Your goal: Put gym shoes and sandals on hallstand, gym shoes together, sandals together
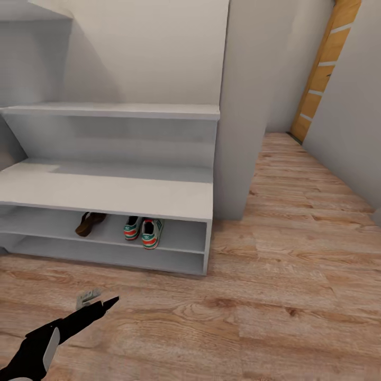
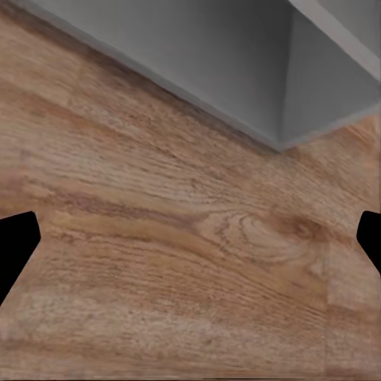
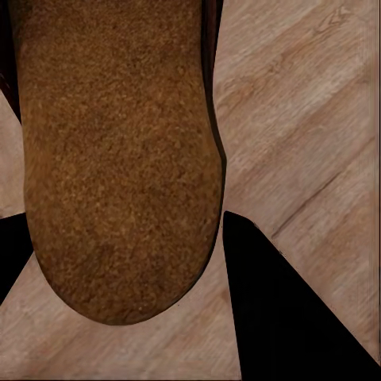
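Wood-grain corridor floor [image 1: 296,296] runs nearest the camera in the head view, and the left arm reaches out low over it at the lower left, ending in the left pincer [image 1: 94,301], whose dark tip points toward the hallstand. In the left wrist view its two black fingertips [image 2: 16,246] stand far apart at the picture's edges with bare planks between them, so that pincer is released and holds nothing; the grey base edge of the hallstand [image 2: 238,63] lies just beyond.

The right wrist view shows the right pincer [image 3: 119,262] over the floor planks, its dark fingers [image 3: 286,317] on either side of a brown, rough-textured sandal [image 3: 119,159], seen sole-side and close up. The fingers seem to flank the sandal closely, yet I cannot tell whether they are clenched on it.

Farther off, the pale grey hallstand [image 1: 106,190] stands against the wall. On its low shelf, under the bench top, the other brown sandal [image 1: 89,222] lies toward the left, well apart from the two gym shoes [image 1: 144,230], which sit side by side, touching or nearly so, heels outward. Higher shelves step upward behind. Beyond the unit's right side panel, the floor continues to a distant orange door [image 1: 325,69].
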### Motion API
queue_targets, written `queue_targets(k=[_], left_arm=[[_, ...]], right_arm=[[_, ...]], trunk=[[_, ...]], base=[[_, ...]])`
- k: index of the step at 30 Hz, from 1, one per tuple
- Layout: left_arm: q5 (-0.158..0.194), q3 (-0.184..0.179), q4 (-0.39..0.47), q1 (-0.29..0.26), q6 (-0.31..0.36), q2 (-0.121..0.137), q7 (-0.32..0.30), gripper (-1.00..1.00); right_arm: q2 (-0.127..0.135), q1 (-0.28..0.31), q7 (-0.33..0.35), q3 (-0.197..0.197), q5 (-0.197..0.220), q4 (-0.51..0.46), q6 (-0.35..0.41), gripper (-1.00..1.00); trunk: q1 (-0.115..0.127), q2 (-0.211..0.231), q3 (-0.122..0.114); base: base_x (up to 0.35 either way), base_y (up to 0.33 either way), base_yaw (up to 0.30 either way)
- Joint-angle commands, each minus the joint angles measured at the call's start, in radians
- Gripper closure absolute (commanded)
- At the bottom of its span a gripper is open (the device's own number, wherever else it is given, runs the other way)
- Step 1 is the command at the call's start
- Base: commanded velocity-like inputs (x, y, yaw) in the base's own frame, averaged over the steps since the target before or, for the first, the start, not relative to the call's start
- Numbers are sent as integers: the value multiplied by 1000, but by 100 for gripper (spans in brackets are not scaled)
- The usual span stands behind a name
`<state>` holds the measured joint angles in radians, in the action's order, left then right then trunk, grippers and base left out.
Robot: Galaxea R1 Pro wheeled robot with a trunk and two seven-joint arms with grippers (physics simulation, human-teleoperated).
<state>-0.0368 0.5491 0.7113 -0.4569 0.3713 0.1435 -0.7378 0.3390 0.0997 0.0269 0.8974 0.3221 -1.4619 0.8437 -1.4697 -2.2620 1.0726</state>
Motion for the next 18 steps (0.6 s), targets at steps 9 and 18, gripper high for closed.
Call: queue_targets(k=[9, 18], left_arm=[[0, 10, 51, 1, 0, 0, -2, -100], [0, 11, 56, 1, 0, 1, 0, -100]], right_arm=[[0, 0, -4, 0, 3, 0, 0, 100], [0, 0, -4, 0, 3, 0, 0, 100]], trunk=[[0, 0, 0], [0, 0, 0]], base=[[-293, 163, 0], [-265, 235, 0]])
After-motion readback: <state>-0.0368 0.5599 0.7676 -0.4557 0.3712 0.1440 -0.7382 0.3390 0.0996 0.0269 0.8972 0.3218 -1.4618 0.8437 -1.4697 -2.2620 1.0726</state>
